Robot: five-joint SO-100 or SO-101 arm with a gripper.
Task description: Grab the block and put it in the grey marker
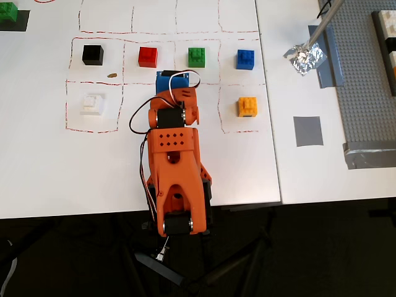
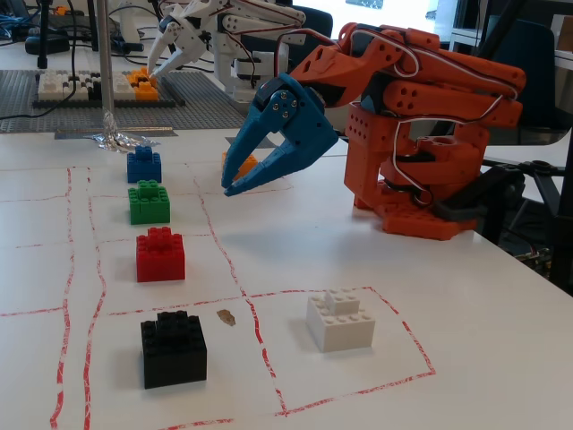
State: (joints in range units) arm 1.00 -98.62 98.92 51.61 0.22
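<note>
The block (image 1: 93,103) is a white studded brick inside a red-lined cell at the left of the overhead view. In the fixed view the block (image 2: 340,321) lies near the front. The grey marker (image 1: 307,131) is a dark-grey square patch at the right of the overhead view; the fixed view shows it partly, behind the gripper. My blue gripper (image 2: 226,183) hangs above the table, well away from the block, narrowly open with nothing between its fingers. From overhead the gripper (image 1: 172,79) shows between the red and green bricks' cells.
Black (image 1: 93,54), red (image 1: 148,56), green (image 1: 197,56) and blue (image 1: 246,59) bricks stand in a row, with an orange brick (image 1: 247,106) below the blue one. At the right are crumpled foil (image 1: 304,57), a grey tape strip (image 1: 329,62) and a studded baseplate (image 1: 365,86).
</note>
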